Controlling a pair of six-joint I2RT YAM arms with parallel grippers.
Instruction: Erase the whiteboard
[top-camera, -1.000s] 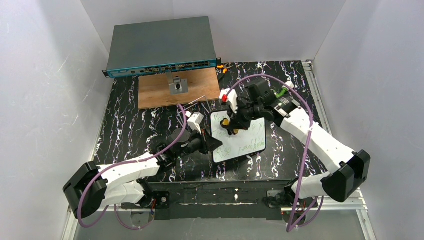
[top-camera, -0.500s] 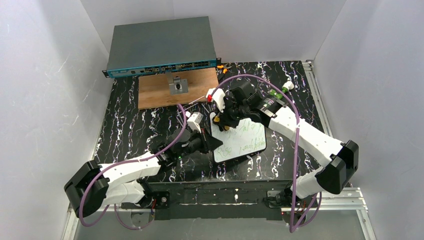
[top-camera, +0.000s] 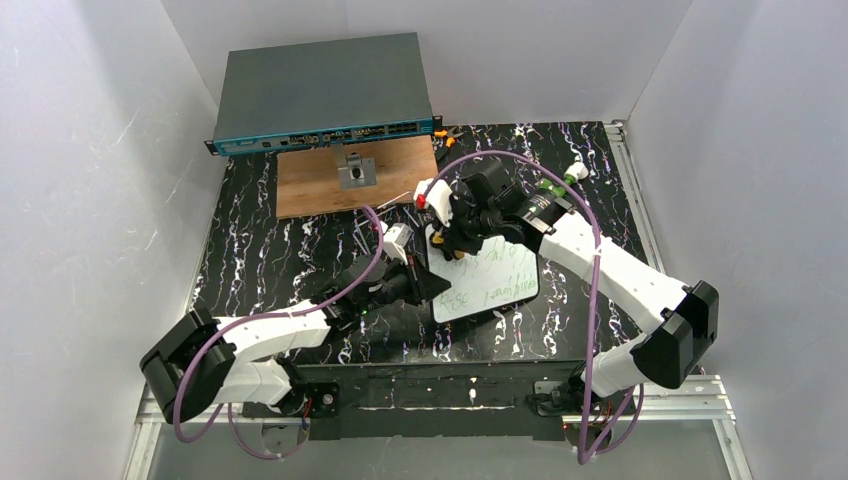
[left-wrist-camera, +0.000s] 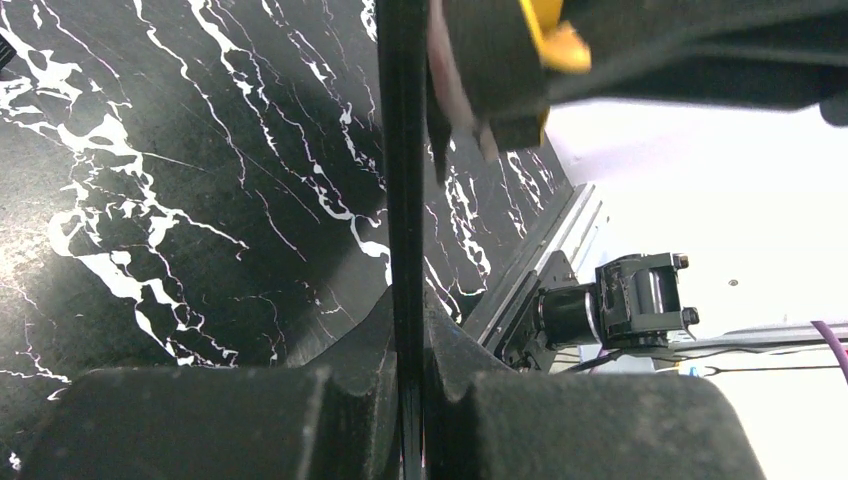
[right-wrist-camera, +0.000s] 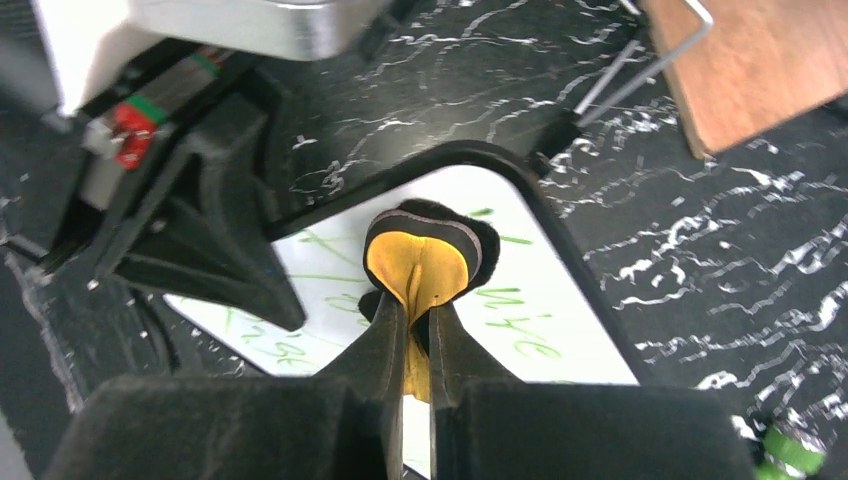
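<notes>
Top external: whiteboard (top-camera: 495, 275) is held above desk (top-camera: 260, 240), front centre, green writing on it. Light, stiff and slick, I judge; it slides unless pinned. My left arm (top-camera: 280, 328) is low, reaching right; my right arm (top-camera: 600, 262) bends over the far corner.
Left wrist: left jaws clenched on thin black rim, the best hold.
Right wrist: right jaws grasping yellow-backed eraser (right-wrist-camera: 420, 262), felt on board.

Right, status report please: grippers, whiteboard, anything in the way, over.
Left gripper shut on whiteboard edge. Right gripper shut on eraser, at board's far-left corner. Its green writing not yet erased. Nothing in the way.
</notes>
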